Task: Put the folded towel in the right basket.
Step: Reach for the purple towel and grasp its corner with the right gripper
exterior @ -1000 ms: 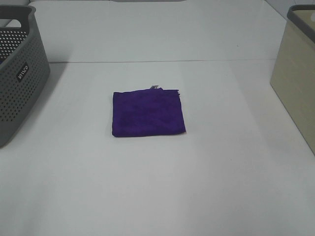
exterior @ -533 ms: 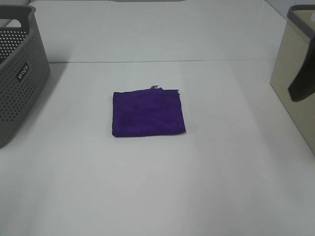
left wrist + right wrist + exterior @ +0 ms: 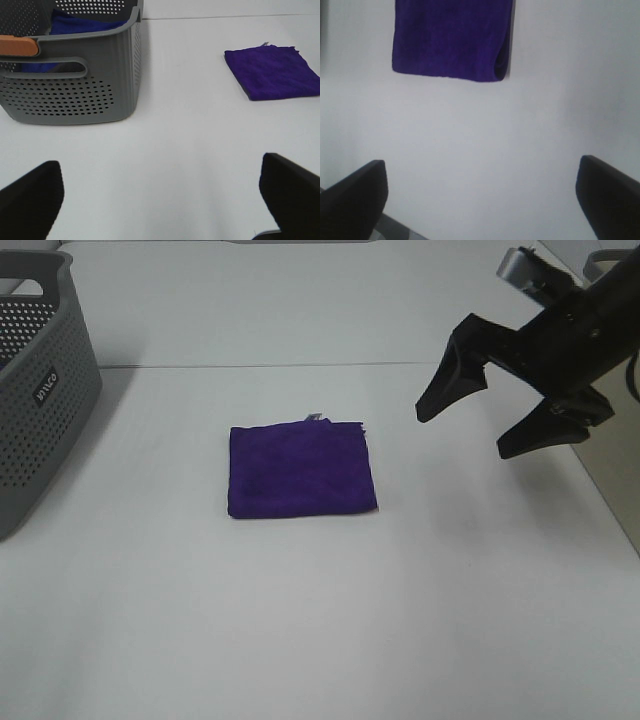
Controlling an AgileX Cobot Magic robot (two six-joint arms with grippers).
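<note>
The folded purple towel (image 3: pixel 300 472) lies flat on the white table (image 3: pixel 300 620), near its middle. It also shows in the left wrist view (image 3: pixel 272 72) and in the right wrist view (image 3: pixel 451 40). My right gripper (image 3: pixel 470 430) is open and empty, held above the table to the right of the towel and apart from it; in its own view (image 3: pixel 480 197) the jaws stand wide. The beige right basket (image 3: pixel 622 490) is at the right edge, partly hidden by the arm. My left gripper (image 3: pixel 160 200) is open and empty, out of the exterior view.
A grey perforated basket (image 3: pixel 40 390) stands at the left edge; the left wrist view shows it (image 3: pixel 75 90) with blue cloth (image 3: pixel 85 22) inside. The table has a seam line across its far part.
My right arm has come in from the right edge and moved left over the table toward the towel, gripper open. The towel has not moved.
</note>
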